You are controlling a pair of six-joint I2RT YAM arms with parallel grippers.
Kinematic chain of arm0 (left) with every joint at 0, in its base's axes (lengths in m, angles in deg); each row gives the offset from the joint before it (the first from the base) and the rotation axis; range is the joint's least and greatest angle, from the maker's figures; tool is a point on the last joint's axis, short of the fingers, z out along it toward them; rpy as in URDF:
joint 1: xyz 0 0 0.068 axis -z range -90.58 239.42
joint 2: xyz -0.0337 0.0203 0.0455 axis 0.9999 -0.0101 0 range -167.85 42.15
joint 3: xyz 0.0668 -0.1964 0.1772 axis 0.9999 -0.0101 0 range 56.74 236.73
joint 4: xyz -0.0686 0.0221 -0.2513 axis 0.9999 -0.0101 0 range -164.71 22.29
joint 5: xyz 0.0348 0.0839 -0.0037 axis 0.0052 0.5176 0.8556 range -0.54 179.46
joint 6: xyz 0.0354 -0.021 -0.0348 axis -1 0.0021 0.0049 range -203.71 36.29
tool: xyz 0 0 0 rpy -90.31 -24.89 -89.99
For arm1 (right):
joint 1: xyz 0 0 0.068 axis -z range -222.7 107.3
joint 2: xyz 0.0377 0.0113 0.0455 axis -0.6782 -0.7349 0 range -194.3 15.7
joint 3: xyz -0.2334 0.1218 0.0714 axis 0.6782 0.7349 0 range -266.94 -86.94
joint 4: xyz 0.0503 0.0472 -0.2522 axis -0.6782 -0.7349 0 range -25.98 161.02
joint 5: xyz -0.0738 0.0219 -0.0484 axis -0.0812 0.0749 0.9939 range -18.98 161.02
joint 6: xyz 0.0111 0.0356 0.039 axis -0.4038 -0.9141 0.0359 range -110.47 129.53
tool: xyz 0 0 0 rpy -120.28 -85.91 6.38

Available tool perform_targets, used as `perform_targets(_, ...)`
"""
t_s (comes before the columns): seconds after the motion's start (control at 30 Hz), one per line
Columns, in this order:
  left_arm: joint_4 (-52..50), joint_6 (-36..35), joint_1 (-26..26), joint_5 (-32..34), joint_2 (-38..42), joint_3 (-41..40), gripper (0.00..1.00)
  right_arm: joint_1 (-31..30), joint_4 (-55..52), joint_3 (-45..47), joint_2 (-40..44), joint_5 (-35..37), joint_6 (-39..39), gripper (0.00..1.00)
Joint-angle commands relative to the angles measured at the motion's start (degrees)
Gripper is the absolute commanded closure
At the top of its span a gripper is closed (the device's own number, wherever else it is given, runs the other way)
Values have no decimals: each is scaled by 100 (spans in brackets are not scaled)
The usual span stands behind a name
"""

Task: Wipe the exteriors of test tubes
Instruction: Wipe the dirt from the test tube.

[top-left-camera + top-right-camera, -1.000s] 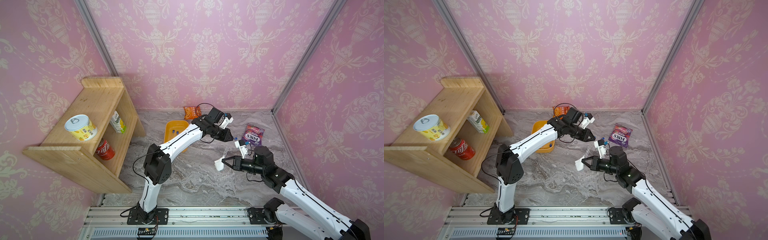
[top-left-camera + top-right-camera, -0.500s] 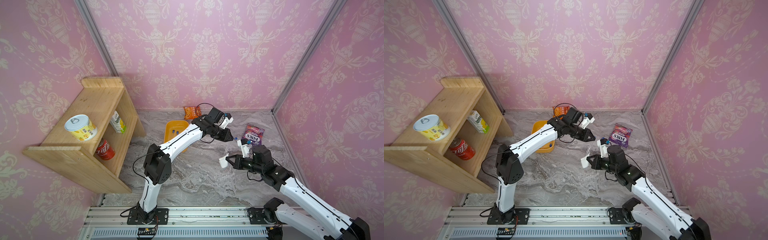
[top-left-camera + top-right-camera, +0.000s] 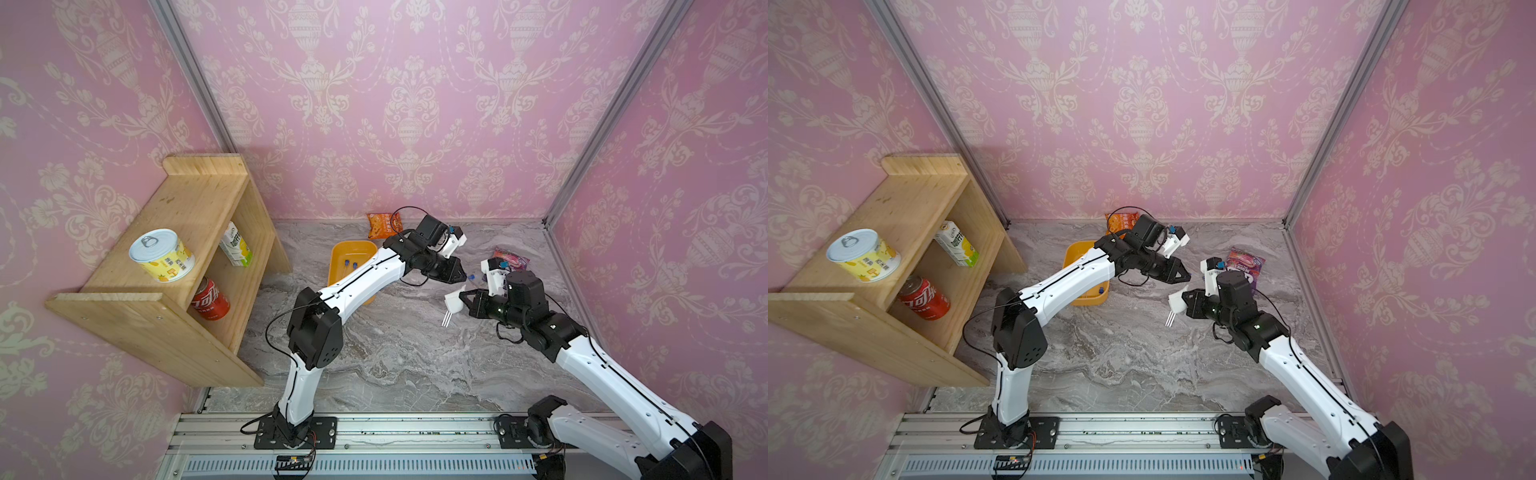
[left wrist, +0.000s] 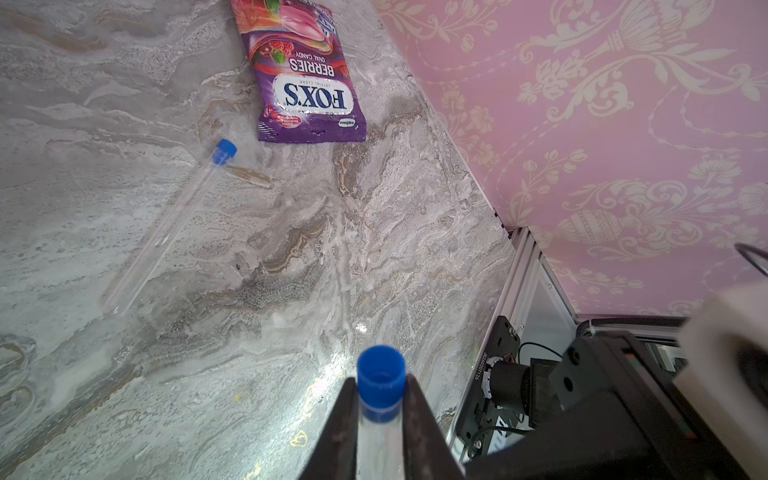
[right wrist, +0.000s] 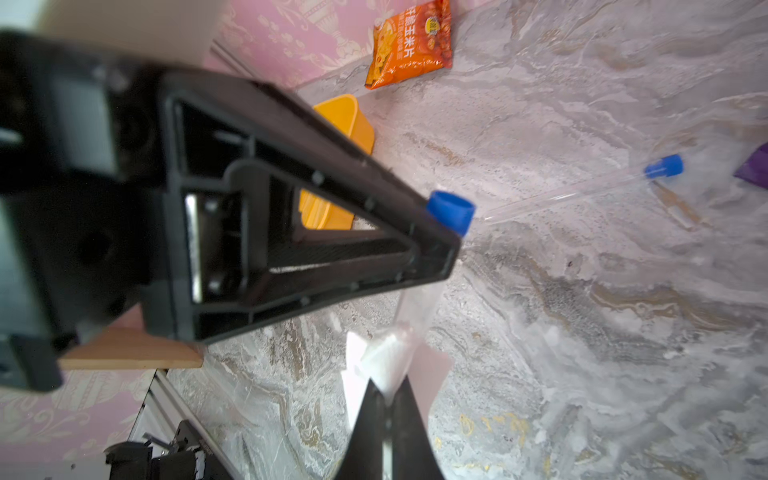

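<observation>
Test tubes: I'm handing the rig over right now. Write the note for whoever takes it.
Left gripper: shut on a test tube just below its blue cap.
Right gripper: shut on a white wipe at that tube's shaft.
A second tube lies loose on the table by the purple candy bag; at least two tubes sit in the yellow tray.
Done: which tubes are already wiped, cannot tell.
Left: finish wiping the held tube, then the others.

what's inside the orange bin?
In a top view, two blue-capped test tubes lie in the orange bin. The left arm covers its near part; anything there is hidden.
</observation>
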Motion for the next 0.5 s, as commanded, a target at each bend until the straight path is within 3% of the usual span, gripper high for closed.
perform_targets(0.0, -190, -62, -19, -78, -24, 155, 80, 255, -112, -222, -30, 84, 204, 100)
perform_targets(0.47, -204, -116, -115, -25, 181, -100, 80, 1215, -411, -337, 56, 450, 272, 100)
